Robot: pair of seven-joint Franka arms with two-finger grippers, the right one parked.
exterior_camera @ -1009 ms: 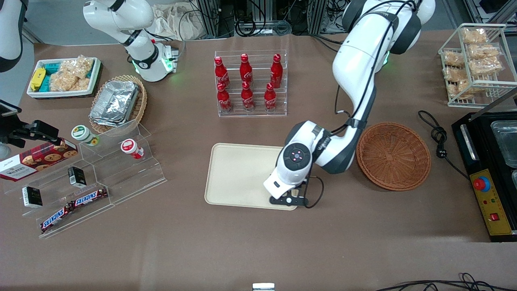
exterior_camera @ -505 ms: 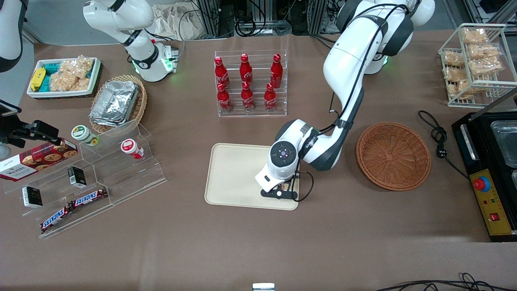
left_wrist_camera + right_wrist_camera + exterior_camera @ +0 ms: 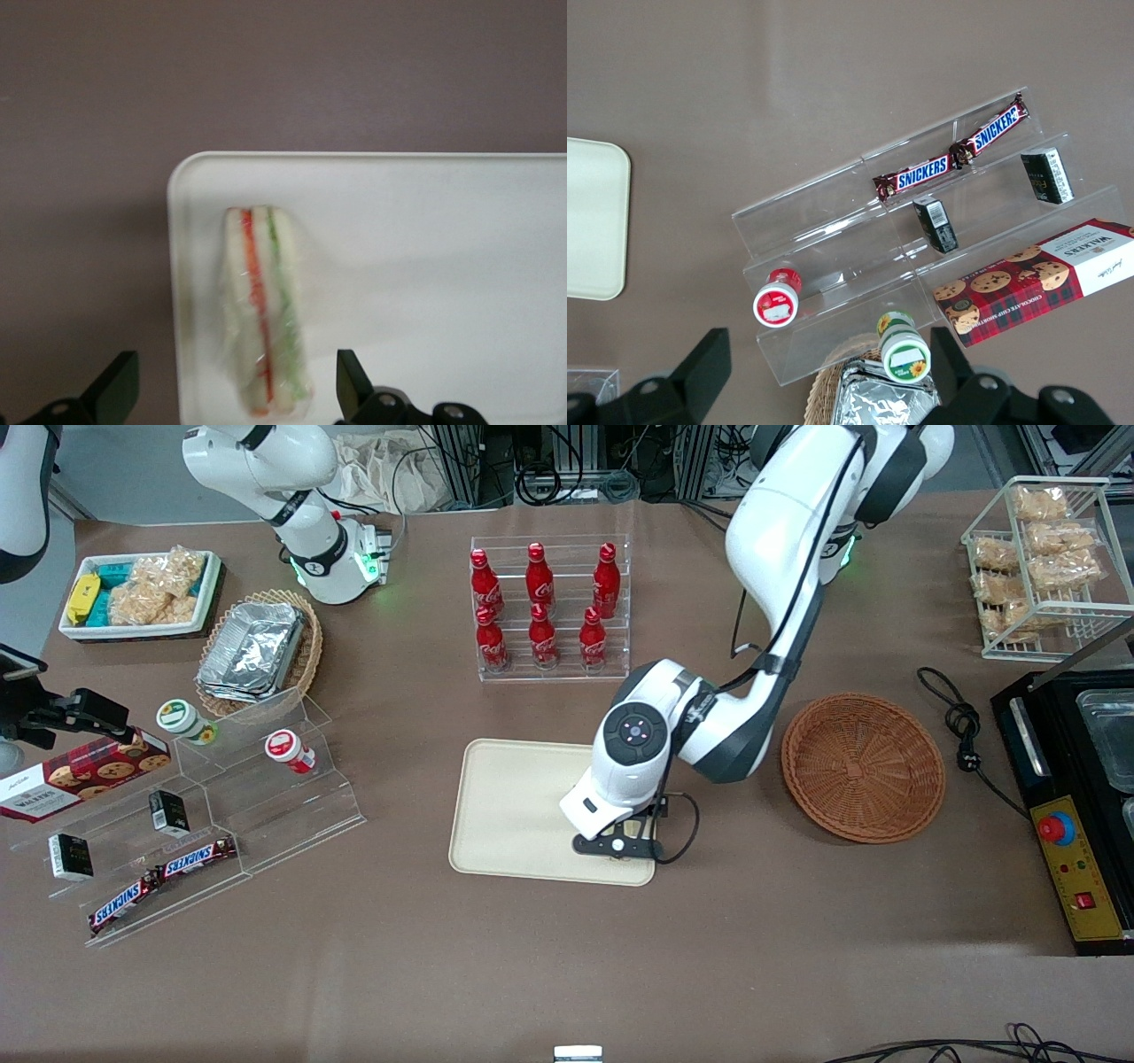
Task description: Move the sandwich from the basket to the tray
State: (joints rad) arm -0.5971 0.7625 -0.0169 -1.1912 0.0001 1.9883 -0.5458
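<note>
The sandwich, a pale wedge with red and green filling lines, lies on the cream tray close to one of its rounded corners. My left gripper is open above it, with one black finger on each side and neither touching it. In the front view the gripper hangs over the tray, at the corner nearest the front camera on the working arm's end. The wrist hides the sandwich there. The round reddish-brown basket stands beside the tray toward the working arm's end and holds nothing.
A clear rack of red cola bottles stands farther from the front camera than the tray. A clear stepped shelf with snacks lies toward the parked arm's end. A black appliance, a cable and a white wire rack are toward the working arm's end.
My left gripper has shifted a little over the tray toward the parked arm's end and away from the front camera. The wrist has since risen.
</note>
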